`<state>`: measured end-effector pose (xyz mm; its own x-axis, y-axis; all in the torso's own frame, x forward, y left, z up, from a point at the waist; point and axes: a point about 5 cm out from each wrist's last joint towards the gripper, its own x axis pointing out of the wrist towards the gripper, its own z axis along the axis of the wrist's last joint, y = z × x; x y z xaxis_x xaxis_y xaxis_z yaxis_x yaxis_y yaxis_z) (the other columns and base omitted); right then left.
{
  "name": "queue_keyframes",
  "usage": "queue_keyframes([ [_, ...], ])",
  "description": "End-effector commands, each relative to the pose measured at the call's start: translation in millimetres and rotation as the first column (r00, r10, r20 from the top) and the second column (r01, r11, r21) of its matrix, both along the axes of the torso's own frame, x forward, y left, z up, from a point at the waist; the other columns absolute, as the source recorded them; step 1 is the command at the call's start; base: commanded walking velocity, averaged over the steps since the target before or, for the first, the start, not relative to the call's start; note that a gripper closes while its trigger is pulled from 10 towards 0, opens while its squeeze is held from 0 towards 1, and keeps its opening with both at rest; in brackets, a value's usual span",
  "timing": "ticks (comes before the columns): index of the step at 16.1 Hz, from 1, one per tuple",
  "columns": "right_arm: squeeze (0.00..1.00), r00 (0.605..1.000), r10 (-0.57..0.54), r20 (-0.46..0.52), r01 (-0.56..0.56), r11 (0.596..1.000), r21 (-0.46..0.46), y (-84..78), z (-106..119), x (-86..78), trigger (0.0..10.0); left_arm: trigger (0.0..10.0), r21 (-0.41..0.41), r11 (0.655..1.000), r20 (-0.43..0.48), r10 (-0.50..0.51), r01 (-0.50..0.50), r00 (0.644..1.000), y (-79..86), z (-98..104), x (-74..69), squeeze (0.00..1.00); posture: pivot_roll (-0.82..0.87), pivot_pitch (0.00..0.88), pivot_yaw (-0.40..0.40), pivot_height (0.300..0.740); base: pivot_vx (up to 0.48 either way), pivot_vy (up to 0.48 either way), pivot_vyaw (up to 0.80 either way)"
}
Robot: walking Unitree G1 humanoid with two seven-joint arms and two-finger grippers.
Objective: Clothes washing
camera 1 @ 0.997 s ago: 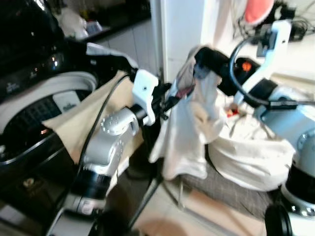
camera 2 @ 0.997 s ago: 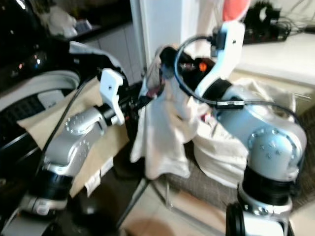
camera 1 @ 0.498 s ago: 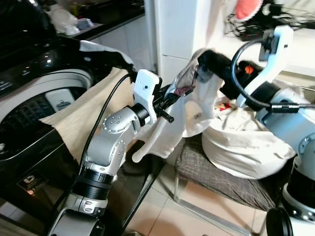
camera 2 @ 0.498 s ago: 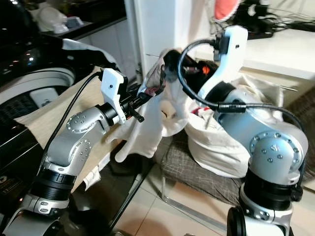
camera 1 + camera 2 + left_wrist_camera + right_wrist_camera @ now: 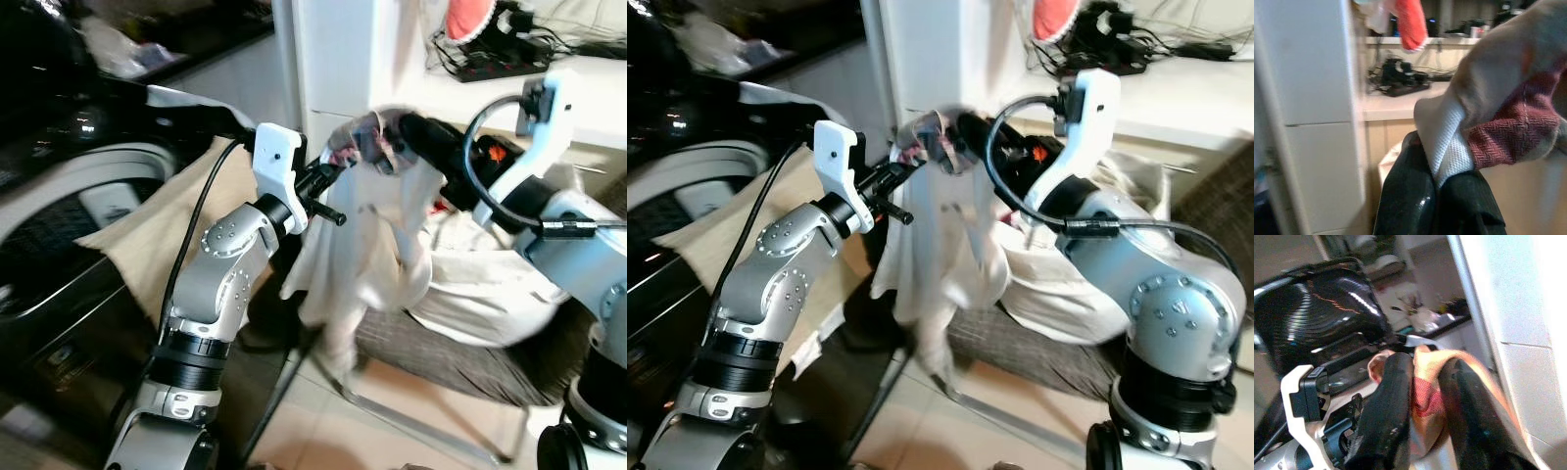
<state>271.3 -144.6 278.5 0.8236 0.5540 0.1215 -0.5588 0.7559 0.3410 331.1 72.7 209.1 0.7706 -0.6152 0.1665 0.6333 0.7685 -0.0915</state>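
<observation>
A white garment [image 5: 364,245] with a red-and-white patterned edge [image 5: 1508,132] hangs in the air between my two arms, its lower end blurred and dangling toward the floor. My left gripper [image 5: 338,164] is shut on its top corner. My right gripper [image 5: 392,135] is shut on the bunched fabric just beside it; the cloth sits pinched between its fingers [image 5: 1396,401]. A top-loading washing machine [image 5: 59,225] stands at the left with a beige cloth [image 5: 167,230] draped over its rim.
A white laundry bag [image 5: 490,294] full of clothes rests on a grey woven chair [image 5: 470,357] at the right. A white cabinet [image 5: 338,69] stands behind. Cables lie on a counter [image 5: 588,59] at the far right. Pale tiled floor [image 5: 392,441] lies below.
Both grippers have carried the white garment left toward the washer. The garment now hangs longer and swings. The camera has shifted too.
</observation>
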Motion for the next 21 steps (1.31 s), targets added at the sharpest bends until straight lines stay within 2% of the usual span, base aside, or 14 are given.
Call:
queue_keyframes([
  [1,1.00,1.000,-0.006,-0.001,0.006,1.000,-0.002,-3.0,1,-4.0,10.0,0.0,-0.018,0.999,0.020,0.052,-0.051,0.998,7.3,9,5.6,0.00,-0.10,0.000,0.116,0.740,0.000,0.000,0.00],
  [7,0.99,0.992,-0.121,-0.031,0.118,0.990,-0.072,-27.5,-9,-12.4,10.0,0.0,-0.059,0.991,-0.004,0.123,-0.123,0.992,11.3,10,10.8,0.00,-0.11,0.008,0.123,0.740,0.000,0.000,0.00],
  [8,0.00,0.991,-0.133,-0.029,0.130,0.987,-0.090,-31.2,-10,-14.6,10.0,0.0,-0.063,0.988,-0.007,0.142,-0.142,0.990,12.0,10,11.9,0.00,-0.11,0.006,0.119,0.740,0.000,0.000,0.00],
  [10,0.00,0.991,-0.131,-0.022,0.127,0.983,-0.136,-39.2,-12,-25.8,10.0,0.0,-0.015,0.971,-0.003,0.240,-0.240,0.971,21.2,8,17.6,0.00,-0.10,0.000,0.111,0.740,0.000,0.000,0.00],
  [13,0.00,0.942,-0.335,0.020,0.331,0.920,-0.211,-59.3,-14,-22.9,10.0,0.0,0.008,0.961,-0.030,0.276,-0.276,0.961,25.4,3,20.1,0.00,-0.10,0.000,0.107,0.740,0.000,0.000,0.00],
  [14,0.00,0.874,-0.484,0.043,0.470,0.818,-0.331,-68.7,-26,-16.2,10.0,10.0,0.080,0.955,-0.089,0.294,-0.287,0.952,24.2,-7,20.4,0.00,-0.10,0.000,0.108,0.740,0.000,0.000,0.00],
  [15,0.00,0.827,-0.554,0.097,0.521,0.689,-0.503,-68.6,-46,-12.1,10.0,10.0,0.102,0.937,-0.068,0.340,-0.333,0.938,24.9,-13,15.7,0.00,-0.10,0.000,0.097,0.740,0.000,0.000,0.00],
  [17,0.00,0.829,-0.552,0.095,0.501,0.656,-0.565,-56.4,-68,-10.4,10.0,10.0,0.118,0.947,-0.051,0.305,-0.298,0.951,23.0,-19,4.3,0.00,-0.10,0.000,0.059,0.740,0.000,0.000,0.00],
  [18,0.00,0.849,-0.521,0.084,0.471,0.677,-0.566,-46.6,-76,-10.8,10.0,10.0,0.117,0.942,-0.051,0.321,-0.314,0.946,22.4,-21,-2.2,0.00,-0.09,0.000,0.037,0.740,0.000,0.000,0.00],
  [19,0.00,0.854,-0.520,0.039,0.461,0.718,-0.522,-39.8,-85,-11.5,10.0,10.0,0.121,0.930,-0.025,0.354,-0.348,0.935,23.1,-21,-7.5,0.00,-0.08,0.000,0.021,0.740,0.000,0.000,0.00],
  [20,0.00,0.854,-0.519,0.024,0.456,0.728,-0.512,-35.2,-92,-12.7,10.0,10.0,0.127,0.914,-0.023,0.391,-0.385,0.920,23.8,-22,-11.7,0.00,-0.08,0.000,0.007,0.740,0.000,0.000,0.00],
  [21,0.00,0.864,-0.503,-0.003,0.434,0.749,-0.500,-29.3,-99,-14.9,10.0,10.0,0.105,0.926,0.003,0.365,-0.363,0.931,22.4,-20,-16.6,0.00,-0.08,0.000,0.002,0.740,0.000,0.000,0.00],
])
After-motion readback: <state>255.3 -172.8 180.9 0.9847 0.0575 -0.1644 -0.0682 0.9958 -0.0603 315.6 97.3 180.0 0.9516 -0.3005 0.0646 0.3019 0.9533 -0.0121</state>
